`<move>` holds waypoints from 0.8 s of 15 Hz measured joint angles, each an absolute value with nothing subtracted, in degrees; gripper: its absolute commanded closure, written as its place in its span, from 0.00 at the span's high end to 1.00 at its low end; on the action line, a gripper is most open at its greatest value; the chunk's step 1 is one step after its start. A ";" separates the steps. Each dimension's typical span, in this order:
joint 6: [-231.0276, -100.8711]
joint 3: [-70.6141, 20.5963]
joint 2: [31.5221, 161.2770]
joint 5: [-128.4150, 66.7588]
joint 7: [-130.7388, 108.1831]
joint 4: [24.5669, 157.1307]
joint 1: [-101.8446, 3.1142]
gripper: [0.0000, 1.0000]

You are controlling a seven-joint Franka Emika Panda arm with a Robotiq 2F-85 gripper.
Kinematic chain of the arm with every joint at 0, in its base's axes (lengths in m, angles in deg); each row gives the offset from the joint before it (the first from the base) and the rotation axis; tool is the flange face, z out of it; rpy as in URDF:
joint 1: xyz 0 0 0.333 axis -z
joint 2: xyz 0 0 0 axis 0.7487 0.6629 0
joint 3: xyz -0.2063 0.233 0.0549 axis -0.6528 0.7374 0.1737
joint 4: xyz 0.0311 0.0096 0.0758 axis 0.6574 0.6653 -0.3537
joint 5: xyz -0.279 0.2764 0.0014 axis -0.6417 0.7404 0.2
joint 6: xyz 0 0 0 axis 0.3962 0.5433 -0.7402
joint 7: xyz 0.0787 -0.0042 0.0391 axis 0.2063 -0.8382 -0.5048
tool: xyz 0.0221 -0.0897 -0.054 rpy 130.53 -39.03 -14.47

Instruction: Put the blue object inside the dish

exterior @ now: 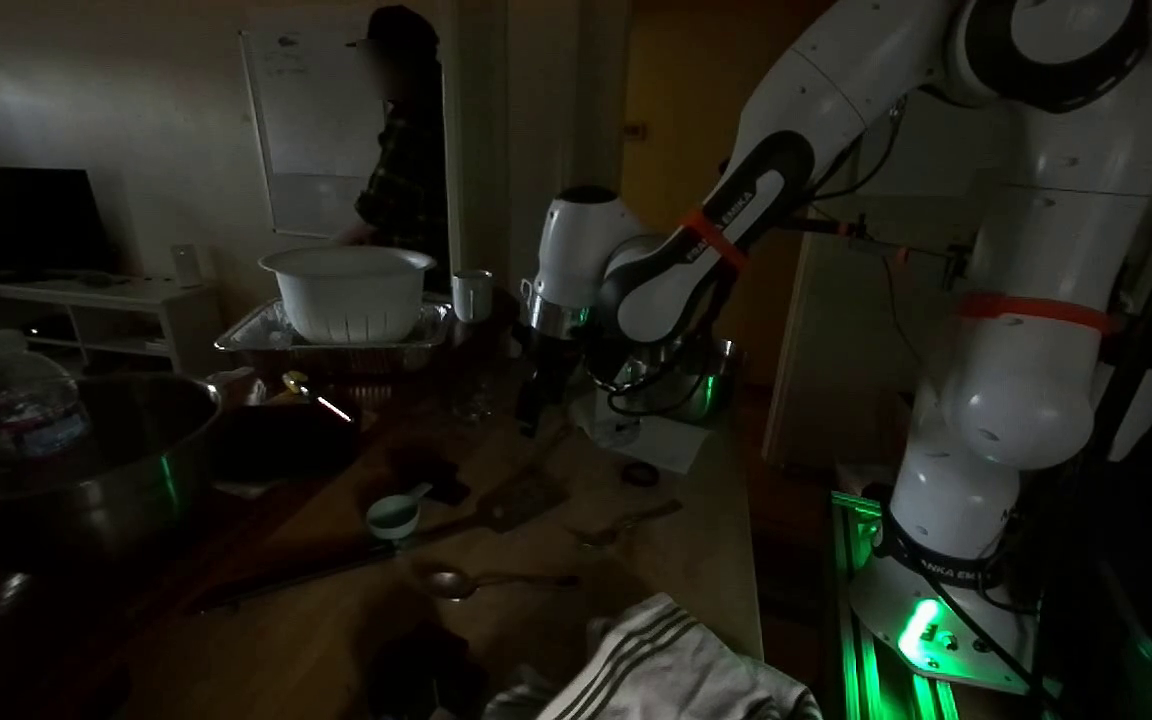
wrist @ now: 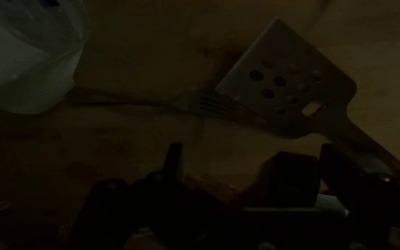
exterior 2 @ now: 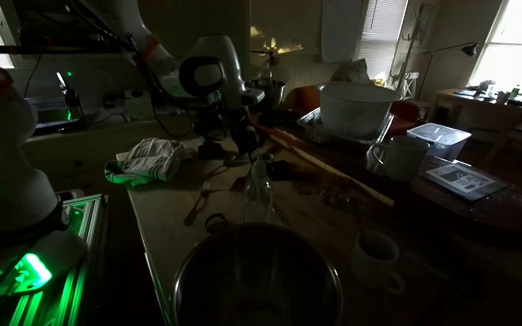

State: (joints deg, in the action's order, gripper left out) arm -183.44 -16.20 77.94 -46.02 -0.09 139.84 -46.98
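My claw [wrist: 250, 151] is spread above the brown wooden table [exterior: 676, 575], grasping nothing I can see. The small, round, pale blue-grey cup [exterior: 394, 516] lies lower than it, to one side. I judge grasping and placing are left; which vessel is the dish, I cannot tell.

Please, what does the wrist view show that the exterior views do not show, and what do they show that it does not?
Only the wrist view clearly shows the round holes in the spatula and that the gripper is open; the exterior views are too dark to settle either.

Only the exterior views show the white tub, seen in both, and, in an exterior view, the small pale cup and a person.

Shared by wrist and exterior views: the fork, the spatula, the gripper and the wooden tabletop.
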 measured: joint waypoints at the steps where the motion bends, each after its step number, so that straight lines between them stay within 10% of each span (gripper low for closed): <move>1: -185.85 -16.25 78.51 -46.21 0.47 139.83 -47.04 1.00; 12: -216.72 -25.31 96.74 -59.57 8.93 133.98 -52.27 1.00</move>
